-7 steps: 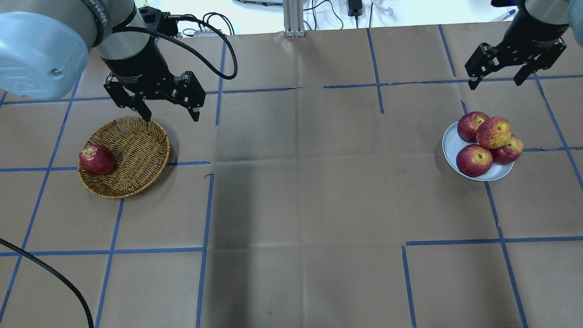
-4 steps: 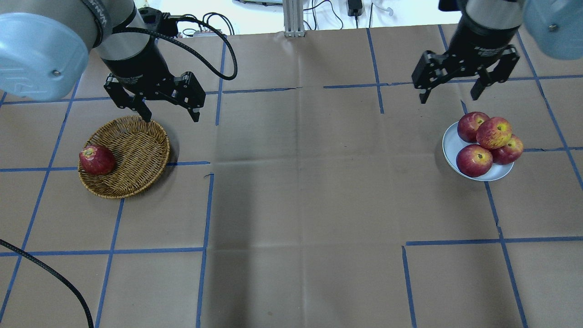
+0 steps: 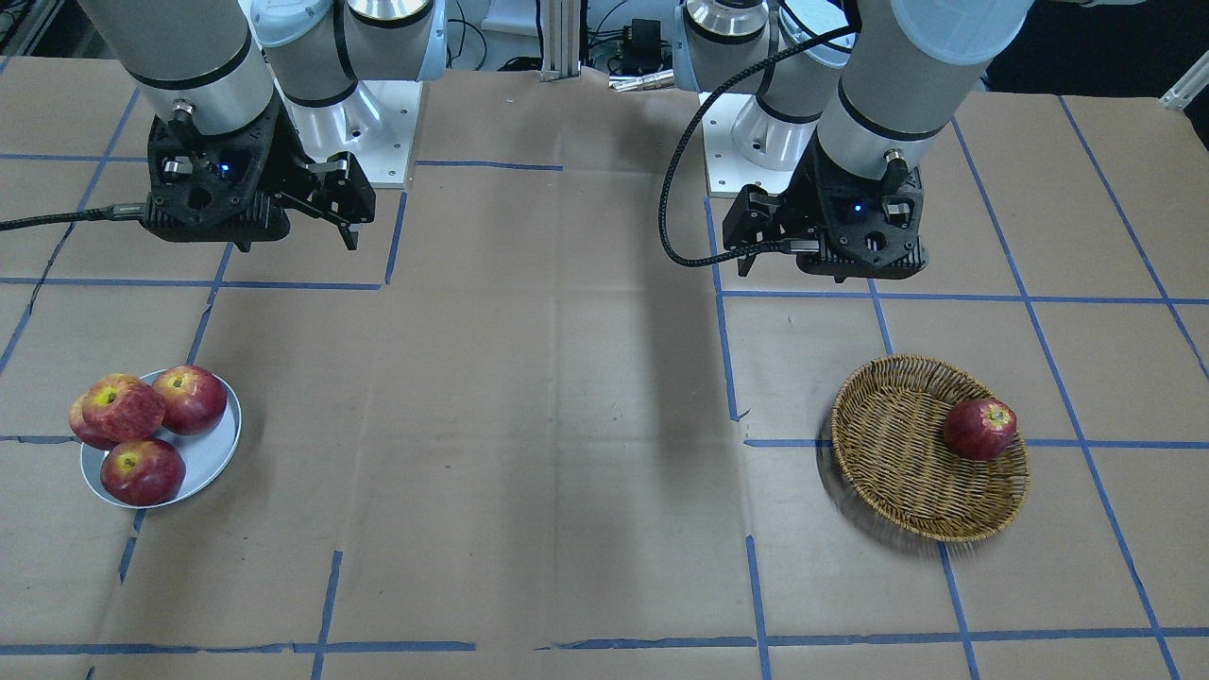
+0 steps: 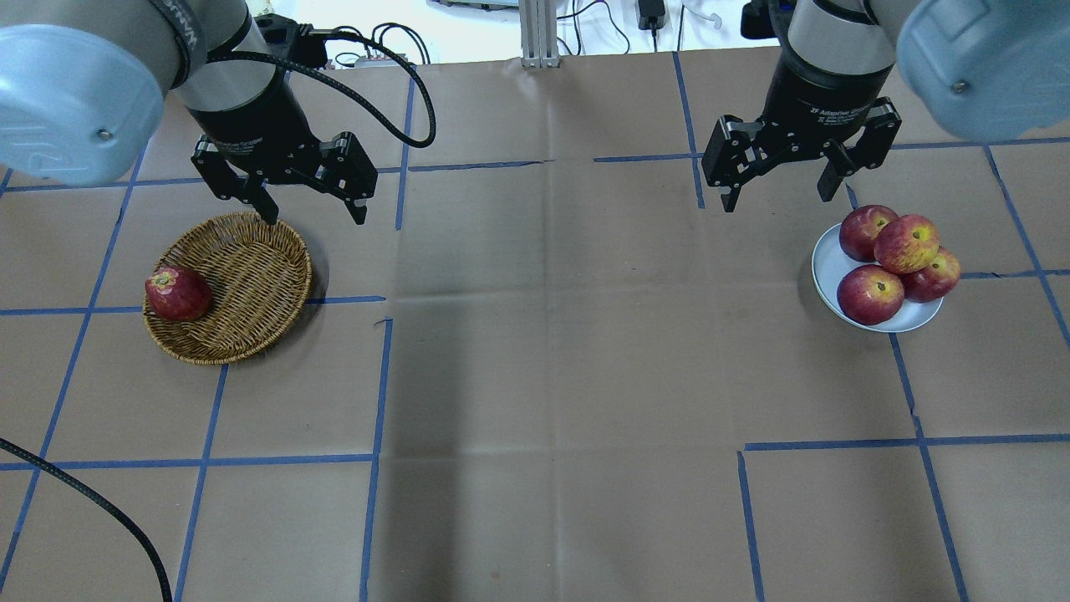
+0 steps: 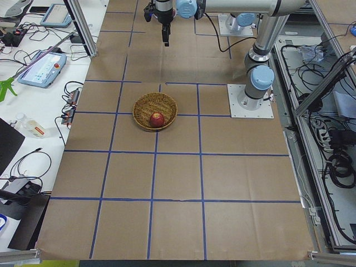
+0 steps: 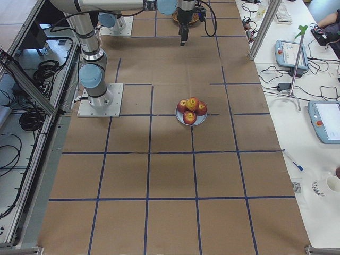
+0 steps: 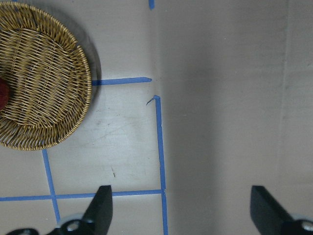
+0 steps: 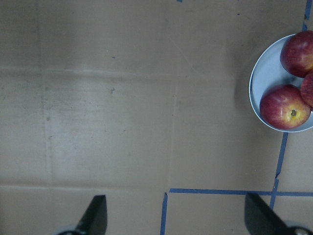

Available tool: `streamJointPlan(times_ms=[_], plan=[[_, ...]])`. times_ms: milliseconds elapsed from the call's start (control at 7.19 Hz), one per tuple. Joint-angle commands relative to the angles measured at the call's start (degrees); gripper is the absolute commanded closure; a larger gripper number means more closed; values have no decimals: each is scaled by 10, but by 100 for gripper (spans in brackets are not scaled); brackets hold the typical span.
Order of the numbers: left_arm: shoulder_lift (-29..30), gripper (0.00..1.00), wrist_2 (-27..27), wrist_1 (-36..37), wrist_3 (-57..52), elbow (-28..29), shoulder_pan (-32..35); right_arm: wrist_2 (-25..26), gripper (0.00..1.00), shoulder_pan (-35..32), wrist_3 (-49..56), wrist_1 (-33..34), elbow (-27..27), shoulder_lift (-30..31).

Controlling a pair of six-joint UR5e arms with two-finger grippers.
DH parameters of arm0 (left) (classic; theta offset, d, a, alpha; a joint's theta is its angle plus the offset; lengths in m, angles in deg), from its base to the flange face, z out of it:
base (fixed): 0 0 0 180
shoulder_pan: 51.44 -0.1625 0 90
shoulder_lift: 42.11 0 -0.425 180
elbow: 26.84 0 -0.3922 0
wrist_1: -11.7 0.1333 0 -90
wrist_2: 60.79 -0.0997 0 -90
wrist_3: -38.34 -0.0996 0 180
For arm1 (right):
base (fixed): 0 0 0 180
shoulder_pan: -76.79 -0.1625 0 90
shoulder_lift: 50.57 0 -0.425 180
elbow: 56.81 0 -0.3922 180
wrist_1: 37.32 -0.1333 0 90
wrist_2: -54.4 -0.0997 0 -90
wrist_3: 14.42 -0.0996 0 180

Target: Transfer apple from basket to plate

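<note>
The pinkish-red apple (image 4: 906, 243) with a yellow patch lies on top of three darker apples on the pale blue-grey plate (image 4: 827, 269) at the right. It also shows in the front view (image 3: 123, 406). The wicker basket (image 4: 251, 276) at the left holds one dark red apple (image 4: 177, 293) at its left rim. My left gripper (image 4: 316, 219) is open and empty, above the basket's far right edge. My right gripper (image 4: 779, 202) is open and empty, raised to the left of and beyond the plate. The right wrist view shows part of the plate (image 8: 266, 73).
The table is covered in brown paper with blue tape lines (image 4: 380, 376). A black cable (image 4: 401, 75) loops from my left wrist. An aluminium post (image 4: 539, 33) stands at the table's far edge.
My right arm has swung left from the far right corner to a spot left of and beyond the plate, its gripper still open. My left arm and the apples have not moved.
</note>
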Motion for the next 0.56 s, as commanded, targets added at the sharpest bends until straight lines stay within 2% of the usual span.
streamJointPlan(times_ms=[0,417], plan=[[3,1,0,3,0,0,0,-3,0,2,3,-6,2,5],[1,1,0,3,0,0,0,-3,0,3,3,7,21,9]])
